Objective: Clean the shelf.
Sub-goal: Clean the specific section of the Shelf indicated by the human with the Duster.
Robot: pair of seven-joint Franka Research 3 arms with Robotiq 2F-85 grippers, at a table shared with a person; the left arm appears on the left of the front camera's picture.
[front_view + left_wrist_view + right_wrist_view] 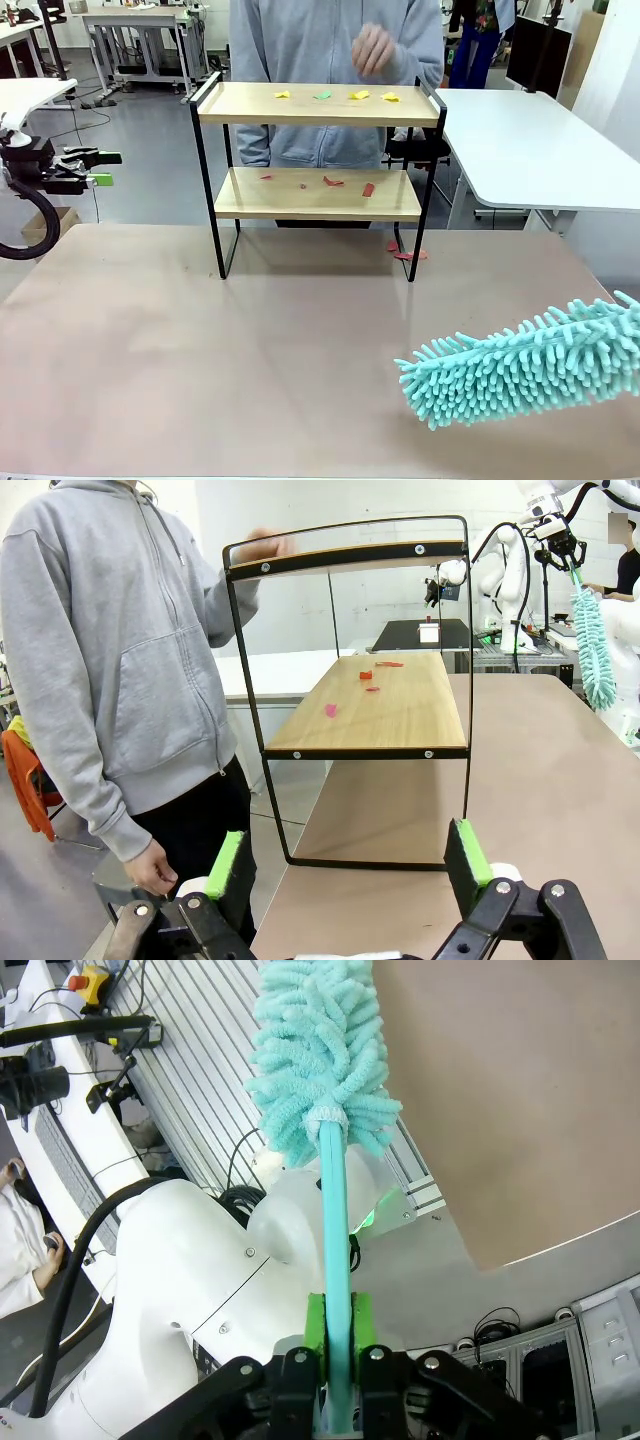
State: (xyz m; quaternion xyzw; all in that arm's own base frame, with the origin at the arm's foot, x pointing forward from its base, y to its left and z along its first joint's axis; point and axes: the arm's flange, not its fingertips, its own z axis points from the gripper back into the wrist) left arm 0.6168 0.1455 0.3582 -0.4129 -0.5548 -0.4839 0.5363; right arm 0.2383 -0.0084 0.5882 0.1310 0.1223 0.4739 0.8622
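Plainly, the cleaning has hardly started, as I judge it: every scrap I can see still lies on or by the shelf.

Nearest to me, the right gripper (pixel 338 1325) has its green pads clamped on the thin teal handle (pixel 335 1220) of a fluffy microfibre duster (pixel 520 365). The duster head sticks out ahead of that gripper, hanging low over the brown table (pixel 200 340). Its tip points left and down over the table, in front of the shelf (pixel 250 105) but well apart from it. The arm comes in high from the right with the handle slanting down to the duster head.

Farther off, the left gripper (pixel 348 860) holds nothing, its jaws spread wide. It hovers off the table's left edge, level with the gap between the two boards and aimed sideways at the rack's end.

Beyond the duster's tip stands the shelf, upright at the far side of the table. Small red scraps (pixel 333 182) dot the lower board. A few more red bits (pixel 405 252) lie on the table by the shelf's right foot. Yellow and green scraps (pixel 322 96) sit in a row on the upper board. All of that is left to sweep.

Behind the rack stands a person in a grey hoodie (pixel 110 650), one blurred hand (pixel 373 48) raised just above the top board.
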